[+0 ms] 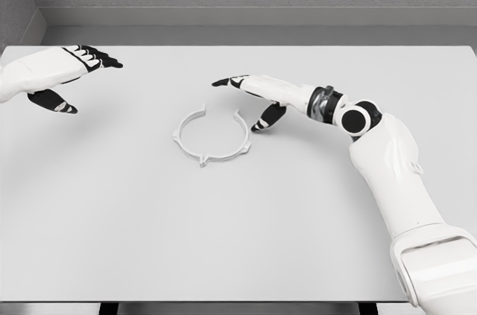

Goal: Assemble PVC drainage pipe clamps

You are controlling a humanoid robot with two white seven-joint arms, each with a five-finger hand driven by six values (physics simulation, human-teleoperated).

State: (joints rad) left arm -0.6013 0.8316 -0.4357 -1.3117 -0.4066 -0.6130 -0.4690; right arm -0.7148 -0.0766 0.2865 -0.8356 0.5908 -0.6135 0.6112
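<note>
One clamp [212, 136] lies flat near the middle of the desk [112, 240], a pale ring with small lugs on its rim. It looks like two half-shells meeting, but whether the halves are locked together or only laid edge to edge is too fine to tell. No pipe, screws or other parts show anywhere on the desk.

The right hand [253, 99] hovers just beside the clamp's right side, fingers spread and extended, thumb pointing down close to the rim; it holds nothing, and contact with the ring cannot be confirmed. The left hand [63, 77] hangs well apart at the far left, also spread and empty.

By my judgement the task is either at an early stage, with the grasp not yet made, or close to finished, with the ring already joined.
</note>
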